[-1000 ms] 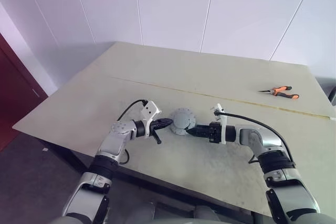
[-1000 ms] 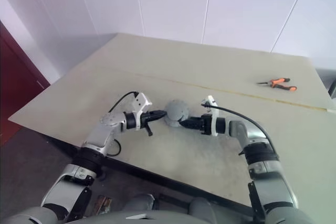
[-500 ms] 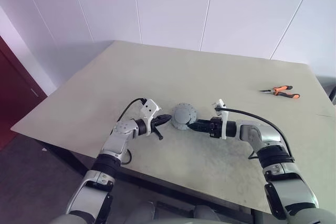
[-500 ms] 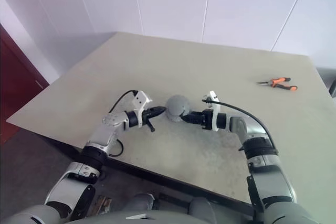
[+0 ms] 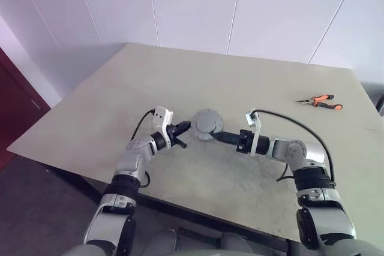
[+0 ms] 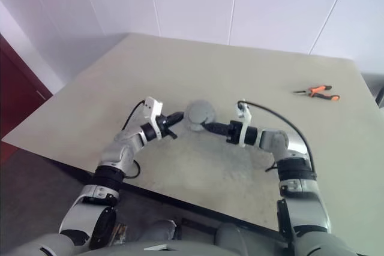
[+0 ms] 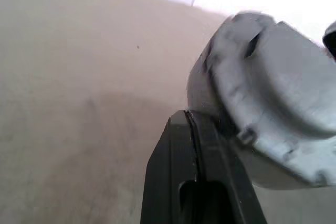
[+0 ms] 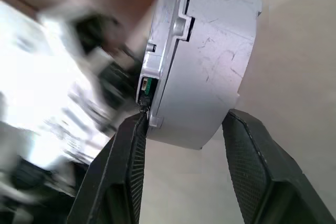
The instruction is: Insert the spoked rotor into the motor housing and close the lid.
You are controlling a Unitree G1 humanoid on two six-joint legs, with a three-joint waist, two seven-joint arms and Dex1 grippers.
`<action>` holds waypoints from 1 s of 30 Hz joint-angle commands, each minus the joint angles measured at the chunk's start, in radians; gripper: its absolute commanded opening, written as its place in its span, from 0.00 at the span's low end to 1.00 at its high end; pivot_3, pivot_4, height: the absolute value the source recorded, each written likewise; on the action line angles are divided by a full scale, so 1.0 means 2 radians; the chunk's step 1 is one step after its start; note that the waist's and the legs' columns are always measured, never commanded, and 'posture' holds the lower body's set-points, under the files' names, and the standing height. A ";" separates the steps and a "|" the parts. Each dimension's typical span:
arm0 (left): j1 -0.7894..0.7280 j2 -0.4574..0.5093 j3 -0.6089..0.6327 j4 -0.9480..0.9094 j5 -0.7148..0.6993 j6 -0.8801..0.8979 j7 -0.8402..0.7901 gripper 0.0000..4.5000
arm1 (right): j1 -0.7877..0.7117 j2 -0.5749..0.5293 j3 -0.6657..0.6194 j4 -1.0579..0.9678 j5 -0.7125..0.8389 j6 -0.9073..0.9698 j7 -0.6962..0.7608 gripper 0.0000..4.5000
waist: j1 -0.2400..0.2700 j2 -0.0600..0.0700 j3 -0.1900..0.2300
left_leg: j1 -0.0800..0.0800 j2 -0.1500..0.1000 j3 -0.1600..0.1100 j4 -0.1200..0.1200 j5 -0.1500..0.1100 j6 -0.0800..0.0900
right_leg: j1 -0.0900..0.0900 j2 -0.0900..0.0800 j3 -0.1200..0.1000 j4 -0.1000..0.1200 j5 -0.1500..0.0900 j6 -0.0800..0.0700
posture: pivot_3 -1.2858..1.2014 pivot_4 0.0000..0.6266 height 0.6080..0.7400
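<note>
The motor housing, a short grey drum, hangs on edge just above the table, its pale flat face turned toward me. My right gripper comes in from the right, shut on the motor housing. In the right wrist view its two black fingers straddle the drum across its thickness. My left gripper is shut, its closed tips pressed against the housing's rim from the left. The spoked rotor and the lid are out of view.
The pale table runs wide behind and beside the arms. Orange-handled pliers lie at its far right. The table's front edge passes just below my forearms.
My right gripper has lifted the housing and rolled at the wrist. The left gripper has stayed shut and followed, keeping to the housing's left rim.
</note>
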 commanded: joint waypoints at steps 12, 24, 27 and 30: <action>0.005 -0.049 0.116 -0.085 -0.220 0.133 -0.024 0.57 | -0.057 0.018 -0.090 -0.046 0.101 0.076 -0.084 0.41 | -0.003 0.000 0.000 | 0.000 0.000 0.000 0.000 0.000 0.000 | 0.000 0.000 0.000 0.000 0.000 0.000 | 0.52 0.00 1.00; 0.010 -0.047 0.107 -0.081 -0.245 0.185 -0.017 0.99 | -0.060 0.020 -0.098 -0.048 0.124 0.090 -0.103 0.41 | -0.007 0.000 0.000 | 0.000 0.000 0.001 0.000 0.000 0.000 | 0.000 0.000 0.001 0.000 0.000 0.000 | 0.52 0.00 1.00; 0.008 -0.046 0.105 -0.084 -0.250 0.193 -0.026 0.99 | -0.059 0.021 -0.097 -0.051 0.129 0.094 -0.104 0.41 | -0.011 0.000 0.000 | 0.000 0.000 0.001 0.000 0.000 0.000 | 0.000 0.000 0.001 0.000 0.000 0.000 | 0.52 0.00 1.00; 0.000 -0.044 0.099 -0.085 -0.250 0.200 -0.037 0.99 | -0.055 0.021 -0.095 -0.058 0.133 0.101 -0.105 0.41 | -0.013 0.000 0.000 | 0.000 0.000 0.001 0.000 0.000 0.000 | 0.000 0.000 0.001 0.000 0.000 0.000 | 0.52 0.00 1.00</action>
